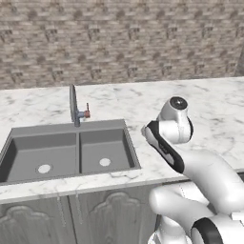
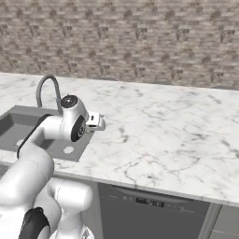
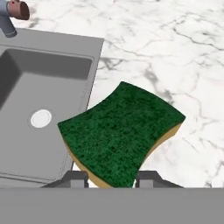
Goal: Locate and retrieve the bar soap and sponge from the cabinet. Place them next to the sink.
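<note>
My gripper (image 3: pixel 111 179) is shut on the sponge (image 3: pixel 122 131). It is a yellow block with a dark green top, pinched at its near edge between the two fingertips (image 3: pixel 74 178). It hangs over the white marble counter (image 3: pixel 175 43), just past the right rim of the grey sink (image 3: pixel 52 39). The sink (image 1: pixel 66 128) has two basins with round drains. In the right base view my hand (image 2: pixel 94 122) hovers beside the sink's right edge (image 2: pixel 77 151). The bar soap is out of view.
A slim steel faucet (image 1: pixel 74 105) with a small red handle (image 3: pixel 19 9) stands behind the sink. Marble counter (image 2: pixel 163 135) stretches wide to the right, backed by a brick wall (image 1: pixel 119 38). Carved grey base cabinets (image 1: pixel 95 214) and a dishwasher front (image 2: pixel 149 205) lie below.
</note>
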